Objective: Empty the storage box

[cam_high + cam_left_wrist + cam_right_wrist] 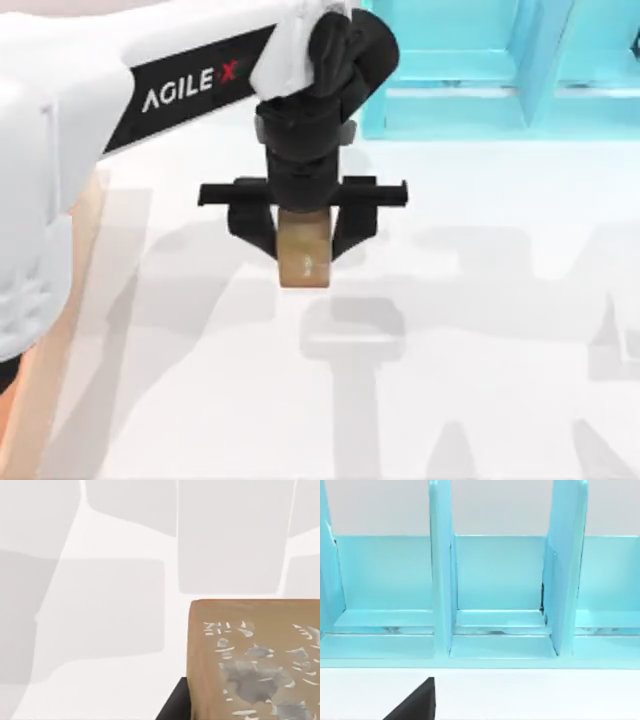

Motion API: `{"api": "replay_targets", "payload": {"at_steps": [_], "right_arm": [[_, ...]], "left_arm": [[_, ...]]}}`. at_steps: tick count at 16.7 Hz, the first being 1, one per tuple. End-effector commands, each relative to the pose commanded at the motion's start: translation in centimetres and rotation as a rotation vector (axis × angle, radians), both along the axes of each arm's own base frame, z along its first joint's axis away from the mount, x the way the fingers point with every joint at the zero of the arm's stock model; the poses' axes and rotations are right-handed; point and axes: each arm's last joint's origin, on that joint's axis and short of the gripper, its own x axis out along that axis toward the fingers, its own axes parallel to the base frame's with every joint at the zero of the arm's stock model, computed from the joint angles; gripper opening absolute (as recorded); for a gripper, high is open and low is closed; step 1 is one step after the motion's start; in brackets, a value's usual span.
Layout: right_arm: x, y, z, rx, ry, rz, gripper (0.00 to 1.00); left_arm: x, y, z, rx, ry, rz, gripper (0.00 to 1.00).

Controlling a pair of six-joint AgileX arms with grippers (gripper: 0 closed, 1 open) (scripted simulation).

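At the far left edge of the top view, a strip of light orange-brown wood runs down the frame: this I judge to be the rim of the storage box (85, 215), mostly hidden under the white left arm. What lies inside it cannot be seen.

Moving right, in the upper middle of the top view, the left gripper (304, 240) hangs over the white table (480, 300) with its two black fingers clamped on either side of a small tan cube (303, 255). The cube's shadow falls lower on the table, so it looks lifted clear of the surface. In the left wrist view the cube (255, 665) sits at the lower right of the frame, its face mottled with pale grey marks.

The step in hand appears to be the carry: one item is out of the box and travelling away from it. The next move calls for picking a place for it, perhaps on the table or toward the shelf, then lowering and parting the fingers.

At the upper right of the top view stands a turquoise shelf unit (500, 70). The right wrist view faces its upright dividers (440, 570), with a dark corner of the right gripper at the lower left of the frame; whether its fingers are apart or together I cannot tell.

Count: one box, one cube, one shelf unit, two arms.
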Motion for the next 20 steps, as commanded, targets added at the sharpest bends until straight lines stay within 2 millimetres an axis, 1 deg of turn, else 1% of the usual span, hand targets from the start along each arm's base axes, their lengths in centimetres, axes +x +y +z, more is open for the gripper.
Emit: {"api": "replay_targets", "payload": {"at_steps": [5, 7, 11, 15, 20], "right_arm": [[0.0, 0.0, 0.0, 0.0, 0.0, 0.0, 1.0], [0.0, 0.0, 0.0, 0.0, 0.0, 0.0, 1.0], [0.0, 0.0, 0.0, 0.0, 0.0, 0.0, 1.0], [0.0, 0.0, 0.0, 0.0, 0.0, 0.0, 1.0], [0.0, 0.0, 0.0, 0.0, 0.0, 0.0, 1.0]], "left_arm": [[0.0, 0.1, -0.1, 0.001, 0.003, 0.002, 0.0], [0.1, 0.1, -1.1, 0.0, -0.001, 0.005, 0.0], [0.0, 0.0, -4.3, -0.001, -0.001, 0.0, 0.0], [0.0, 0.0, -4.5, 0.0, 0.0, 0.0, 0.0], [0.0, 0.0, -4.5, 0.0, 0.0, 0.0, 0.38]]}}
